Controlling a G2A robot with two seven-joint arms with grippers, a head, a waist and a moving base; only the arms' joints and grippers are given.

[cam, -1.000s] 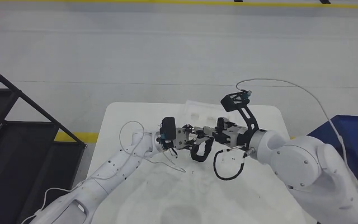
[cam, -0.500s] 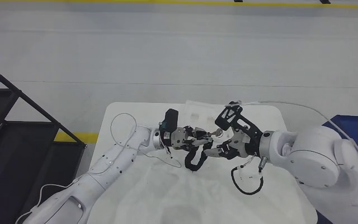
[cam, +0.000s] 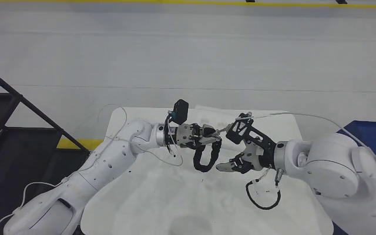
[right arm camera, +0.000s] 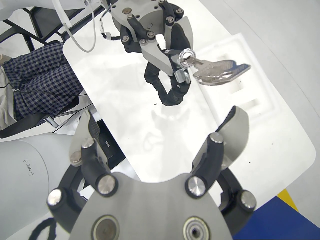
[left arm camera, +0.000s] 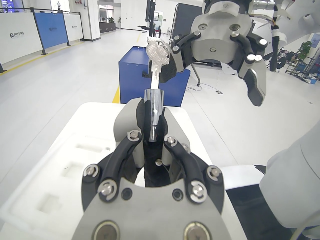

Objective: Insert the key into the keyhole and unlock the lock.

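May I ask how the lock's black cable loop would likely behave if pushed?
Probably floppy: the cable loop sags in a curve from the lock cylinder. Its fabric-like sleeve likely grips rather than slips. Hanging free, it would probably swing.

Left gripper [left arm camera: 152, 123] is hovering above the middle of the table [cam: 176, 200], clamping the lock [left arm camera: 154, 101] between its fingers. The key [left arm camera: 157, 53] is sitting in the keyhole at the lock's free end, its head sticking out away from the left gripper, toward the right arm's side. The cable loop [right arm camera: 172, 96] is hanging under the lock, over the tabletop. Right gripper [right arm camera: 161, 119] is facing the left one, fingers spread, with the key lying ahead of its fingertips, near but apart. The foam tray [right arm camera: 240, 48] is lying on the table along the far edge, beneath and beyond the key.
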